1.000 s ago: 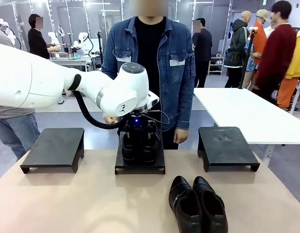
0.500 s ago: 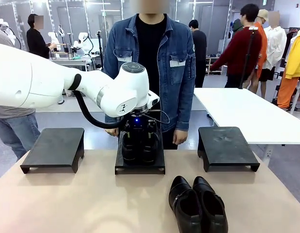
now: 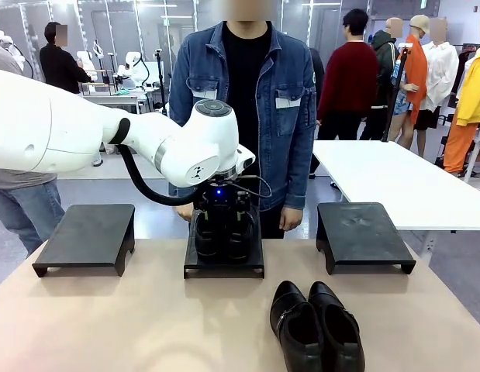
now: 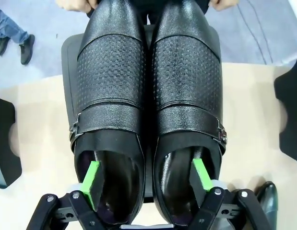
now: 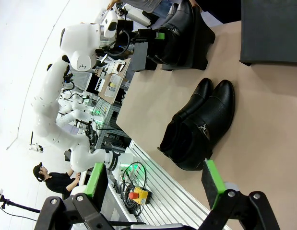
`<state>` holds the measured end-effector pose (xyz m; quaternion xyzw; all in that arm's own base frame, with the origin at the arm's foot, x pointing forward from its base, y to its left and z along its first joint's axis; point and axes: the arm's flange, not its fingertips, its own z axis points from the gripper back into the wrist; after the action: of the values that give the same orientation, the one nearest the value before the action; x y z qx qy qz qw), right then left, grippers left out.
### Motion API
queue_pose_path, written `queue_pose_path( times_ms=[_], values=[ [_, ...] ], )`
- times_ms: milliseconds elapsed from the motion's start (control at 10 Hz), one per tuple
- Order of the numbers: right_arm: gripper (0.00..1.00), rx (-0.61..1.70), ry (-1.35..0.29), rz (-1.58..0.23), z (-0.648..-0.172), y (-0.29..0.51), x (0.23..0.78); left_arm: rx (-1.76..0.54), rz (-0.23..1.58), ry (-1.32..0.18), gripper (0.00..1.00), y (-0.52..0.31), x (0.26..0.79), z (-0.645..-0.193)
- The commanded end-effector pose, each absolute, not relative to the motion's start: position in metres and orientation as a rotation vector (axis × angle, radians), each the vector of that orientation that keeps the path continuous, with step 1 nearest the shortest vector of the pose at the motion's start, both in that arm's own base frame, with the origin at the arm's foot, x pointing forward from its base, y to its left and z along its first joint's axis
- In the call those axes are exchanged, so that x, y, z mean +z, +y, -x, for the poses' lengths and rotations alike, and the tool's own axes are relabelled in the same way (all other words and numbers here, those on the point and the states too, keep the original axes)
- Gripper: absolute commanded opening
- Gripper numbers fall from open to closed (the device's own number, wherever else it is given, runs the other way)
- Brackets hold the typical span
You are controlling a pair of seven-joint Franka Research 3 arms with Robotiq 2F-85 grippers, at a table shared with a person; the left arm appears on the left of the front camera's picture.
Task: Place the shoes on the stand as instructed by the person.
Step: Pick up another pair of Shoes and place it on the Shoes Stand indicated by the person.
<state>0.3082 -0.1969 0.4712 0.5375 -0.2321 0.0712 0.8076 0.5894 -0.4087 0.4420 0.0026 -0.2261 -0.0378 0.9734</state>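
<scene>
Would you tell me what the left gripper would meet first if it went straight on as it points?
Probably the shoes on the middle stand: its fingers sit inside them, above the insoles.

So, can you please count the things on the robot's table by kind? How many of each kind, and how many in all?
Stands: 3
Shoes: 4
Total: 7
</scene>
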Motion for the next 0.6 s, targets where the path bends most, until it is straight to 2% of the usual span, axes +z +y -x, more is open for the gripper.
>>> queue_pose_path(
  times_ms=[0,200,500],
  values=[
    [1.0,0.161,-0.507,-1.154,-0.307,-0.197,0.472,-0.101,-0.001,-0.423,0.93,-0.395,0.465,-0.586],
    [1.0,0.161,-0.507,-1.154,-0.307,-0.197,0.472,-0.127,0.08,-0.335,0.93,-0.357,0.51,-0.56],
    [1.0,0.161,-0.507,-1.154,-0.307,-0.197,0.472,-0.201,0.372,-0.217,0.93,-0.268,0.553,-0.497]
  ],
)
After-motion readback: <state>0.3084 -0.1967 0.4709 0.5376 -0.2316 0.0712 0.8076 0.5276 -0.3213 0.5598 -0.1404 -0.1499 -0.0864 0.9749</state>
